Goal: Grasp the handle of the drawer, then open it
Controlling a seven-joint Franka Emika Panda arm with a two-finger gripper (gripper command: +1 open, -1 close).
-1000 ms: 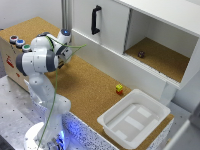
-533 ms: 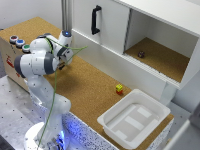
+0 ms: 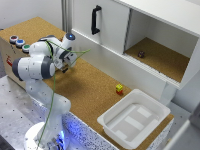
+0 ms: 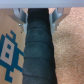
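Exterior view, handle: black drawer handle, upright on the white cabinet front, well away from the fingers, toward that view's right.
Gripper: gripper hangs over the cork tabletop.
Fingers: slightly apart; a dark ribbed object held between them.
Wrist view: a dark ribbed band fills the middle.
Markings: blue pixel figure beside it; no readable writing.

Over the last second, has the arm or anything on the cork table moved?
Barely. The white robot arm shifted slightly toward the exterior view's right; its gripper still holds the dark ribbed object and is far from the black drawer handle. The small yellow block, white plastic tray and the dark object in the open compartment stayed put.
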